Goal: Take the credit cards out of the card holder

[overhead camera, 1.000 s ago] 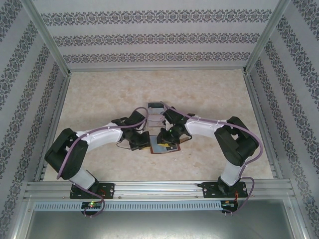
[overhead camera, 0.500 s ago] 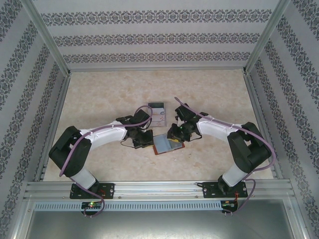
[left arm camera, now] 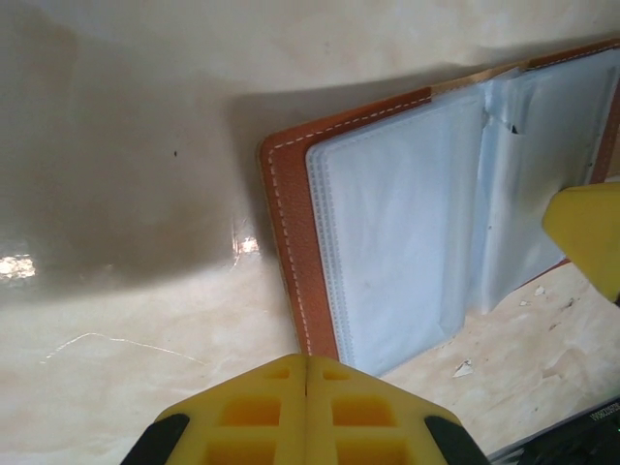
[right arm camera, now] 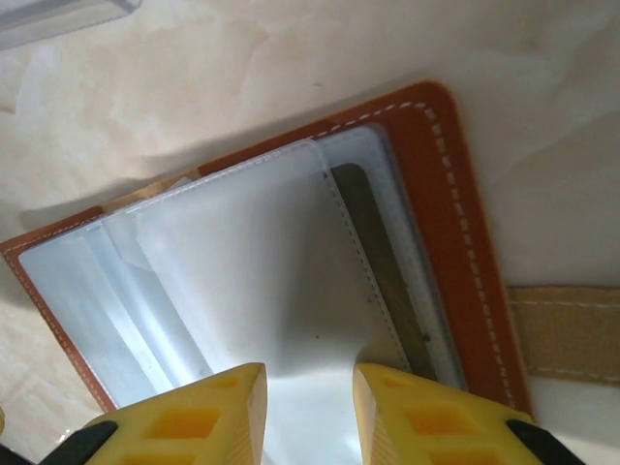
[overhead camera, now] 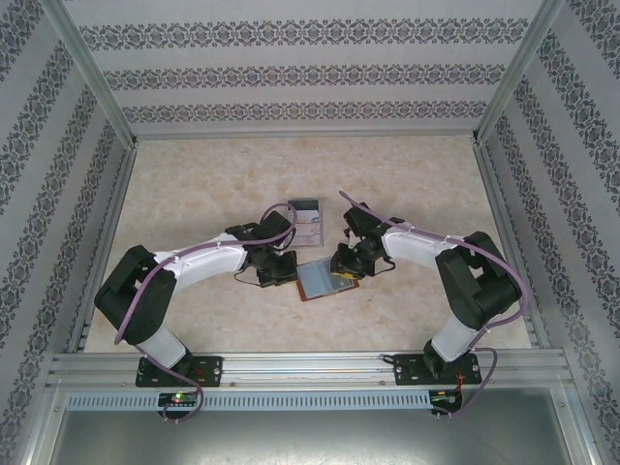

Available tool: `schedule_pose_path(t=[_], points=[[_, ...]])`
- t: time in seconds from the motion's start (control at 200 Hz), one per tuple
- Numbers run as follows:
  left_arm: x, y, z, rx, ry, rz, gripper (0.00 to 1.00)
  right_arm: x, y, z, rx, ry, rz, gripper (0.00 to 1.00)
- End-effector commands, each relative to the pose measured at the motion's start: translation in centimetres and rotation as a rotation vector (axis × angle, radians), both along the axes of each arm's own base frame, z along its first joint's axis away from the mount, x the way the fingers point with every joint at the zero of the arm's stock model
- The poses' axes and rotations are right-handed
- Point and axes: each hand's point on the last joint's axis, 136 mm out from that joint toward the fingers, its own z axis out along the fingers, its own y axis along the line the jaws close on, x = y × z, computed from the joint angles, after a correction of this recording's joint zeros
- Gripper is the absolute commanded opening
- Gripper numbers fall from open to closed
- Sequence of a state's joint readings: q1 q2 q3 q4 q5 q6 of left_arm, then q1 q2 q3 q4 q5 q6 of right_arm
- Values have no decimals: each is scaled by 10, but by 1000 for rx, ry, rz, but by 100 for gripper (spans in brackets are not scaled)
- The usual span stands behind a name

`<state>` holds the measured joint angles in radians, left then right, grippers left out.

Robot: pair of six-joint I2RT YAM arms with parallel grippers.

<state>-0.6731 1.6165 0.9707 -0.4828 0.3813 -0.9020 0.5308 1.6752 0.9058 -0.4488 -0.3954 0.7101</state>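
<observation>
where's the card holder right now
In the top view the card holder lies open between the left gripper and the right gripper, just on the near side of the clear rack.

Two arms, left (overhead camera: pixel 199 266) and right (overhead camera: pixel 418 248): white shells over bulky black joints, black bases on aluminium rail. Purple cables (overhead camera: pixel 194 256) trail along each. Yellow fingers (right arm camera: pixel 199 412) carry square recesses.

A robotics lab test cell: aluminium framing (overhead camera: pixel 99 87) boxes in a marble-look desk (overhead camera: pixel 194 184), wallpaper-patterned panels (overhead camera: pixel 310 73) all round, left arm (overhead camera: pixel 199 263) and right arm (overhead camera: pixel 417 244) bolted to a front rail (overhead camera: pixel 310 366).
</observation>
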Motion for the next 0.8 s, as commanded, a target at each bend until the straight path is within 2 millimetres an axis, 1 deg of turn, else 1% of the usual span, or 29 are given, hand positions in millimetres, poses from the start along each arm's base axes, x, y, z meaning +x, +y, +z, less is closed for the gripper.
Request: schedule_pose_path(t=[0.0,0.2,0.305,0.45,0.565,0.65,0.7,0.794], points=[[3,3,14,14,-37,-15,1,-16,11,-7,12,44,38,32],[5,-9,16,-43,-28,-27,1,-20,37,1,69,41,61,32],[7,-18,13,-78,-13,-37,1,-22,44,1,77,44,69,32],[13,-43,11,-203,-7,-24,1,-20,41,0,68,42,58,32],[16,-61,6,-279,7,-26,1,-16,36,5,76,30,29,32],[16,-67,0,-304,21,-20,1,-13,35,8,97,25,10,30],[17,-67,-3,-306,26,-10,1,-13,35,9,107,26,7,27],[17,-67,-9,-302,38,-2,1,-13,35,10,115,28,2,25]])
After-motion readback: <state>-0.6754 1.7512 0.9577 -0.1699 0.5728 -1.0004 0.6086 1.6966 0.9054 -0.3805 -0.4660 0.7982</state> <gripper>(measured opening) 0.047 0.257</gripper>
